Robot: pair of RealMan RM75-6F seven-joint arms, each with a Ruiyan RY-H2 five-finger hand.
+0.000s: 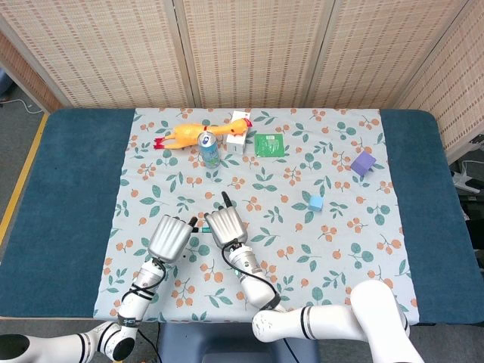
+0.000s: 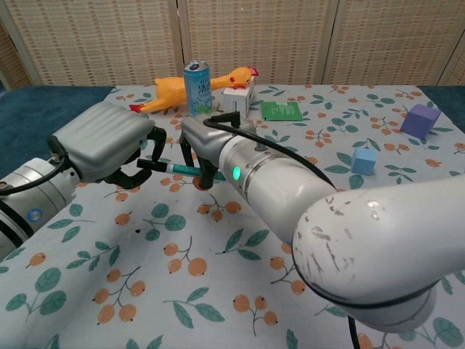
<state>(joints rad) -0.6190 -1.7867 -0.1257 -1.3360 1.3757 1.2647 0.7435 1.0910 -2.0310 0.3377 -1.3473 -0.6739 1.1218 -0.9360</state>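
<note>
Head view: the left hand [image 1: 171,237] and right hand [image 1: 224,226] sit side by side, well short of the can [image 1: 209,148]. Their backs hide the fingers; only a short stretch of the pen [image 1: 204,228] shows between them.

Chest view: the pen [image 2: 168,167] lies level, its long axis running left to right. Both hands' fingers curl onto it, one at each end. The pen's right tip is hidden. Open floral cloth [image 2: 218,276] on the counter lies nearer the camera than the can [image 2: 197,86].

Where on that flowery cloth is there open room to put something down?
Open: the cloth right of the right hand and below the blue cube; also between the can and both hands. Crowded: the far edge, where rubber chicken, can, white box and green card cluster.
</note>
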